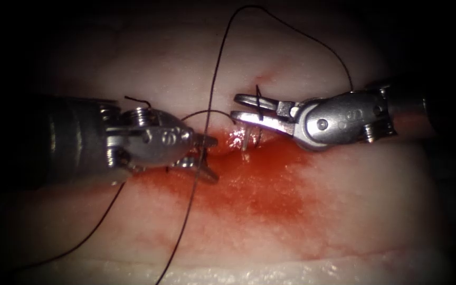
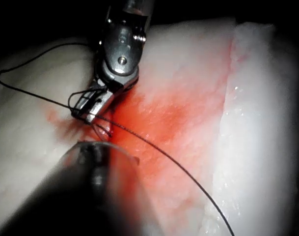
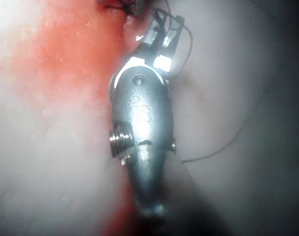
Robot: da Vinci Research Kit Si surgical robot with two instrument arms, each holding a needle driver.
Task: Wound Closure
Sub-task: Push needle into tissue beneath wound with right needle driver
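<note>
Needle [image 1: 245,138]: a short pale stretch stands up from the wet cut [image 1: 238,145], just under the right gripper; its long axis runs near upright, the rest hidden in the tissue [image 1: 344,211].
Right gripper [image 1: 234,106]: jaws spread, nothing pinched; a thread [image 1: 215,79] end drapes across them.
Left gripper [image 1: 210,157]: jaws spread beside the cut on its left, the long thread passing in front of them, ungripped.
Nearer arm: the right, almost touching the needle.
</note>
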